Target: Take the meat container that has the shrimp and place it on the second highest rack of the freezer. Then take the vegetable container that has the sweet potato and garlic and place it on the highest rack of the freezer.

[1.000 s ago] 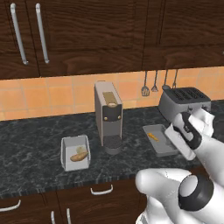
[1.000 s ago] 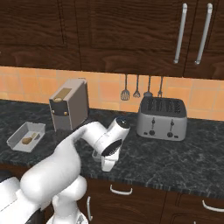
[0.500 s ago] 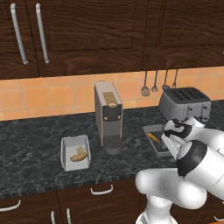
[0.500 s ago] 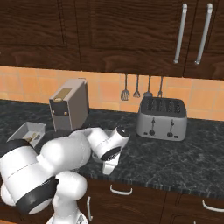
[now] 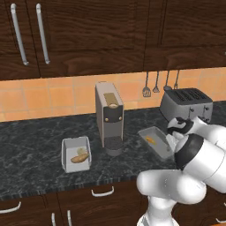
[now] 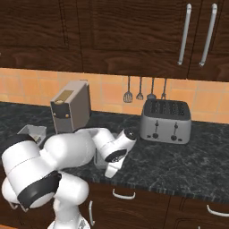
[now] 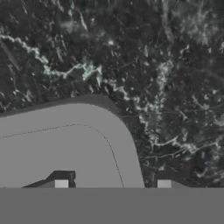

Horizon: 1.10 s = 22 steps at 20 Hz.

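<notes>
My gripper point(image 7: 112, 186) is down at the near right corner of the shrimp tray point(image 5: 155, 141) on the table point(image 5: 35, 150). Its tips straddle the tray's rim, and I cannot tell if they grip it. The tray's long axis runs away from me.
</notes>
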Motion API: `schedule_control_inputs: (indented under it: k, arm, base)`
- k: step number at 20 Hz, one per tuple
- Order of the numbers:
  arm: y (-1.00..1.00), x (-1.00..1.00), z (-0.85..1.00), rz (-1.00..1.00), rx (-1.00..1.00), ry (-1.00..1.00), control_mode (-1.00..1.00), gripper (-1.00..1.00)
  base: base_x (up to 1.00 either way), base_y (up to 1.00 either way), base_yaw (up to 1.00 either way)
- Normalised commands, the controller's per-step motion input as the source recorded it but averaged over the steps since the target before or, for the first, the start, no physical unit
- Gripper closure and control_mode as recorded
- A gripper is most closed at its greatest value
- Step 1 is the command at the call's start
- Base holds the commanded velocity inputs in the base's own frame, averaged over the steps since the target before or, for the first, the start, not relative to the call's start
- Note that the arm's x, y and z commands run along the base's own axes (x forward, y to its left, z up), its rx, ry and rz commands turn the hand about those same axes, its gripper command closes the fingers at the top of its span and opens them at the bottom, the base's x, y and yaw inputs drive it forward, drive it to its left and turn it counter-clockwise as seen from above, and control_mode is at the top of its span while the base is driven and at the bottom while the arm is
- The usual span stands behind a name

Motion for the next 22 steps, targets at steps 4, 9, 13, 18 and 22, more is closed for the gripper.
schedule_control_inputs:
  k: [4,9,13,18,22]
  arm:
    - [0.20,-0.01,0.00,-0.13,0.00,-0.02,-1.00,1.00]
    - [0.28,0.02,0.06,-0.12,-0.01,0.05,-1.00,1.00]
    - [0.12,-0.06,0.59,-0.08,-0.08,0.05,-1.00,1.00]
    - [0.21,-0.11,0.99,-0.02,-0.08,-0.03,-1.00,1.00]
    - [0.38,-0.15,0.99,-0.05,-0.04,-0.10,-1.00,1.00]
  base:
    - [0.00,0.00,0.00]
    - [0.00,0.00,0.00]
    - [0.00,0.00,0.00]
    - [0.00,0.00,0.00]
    - [0.00,0.00,0.00]
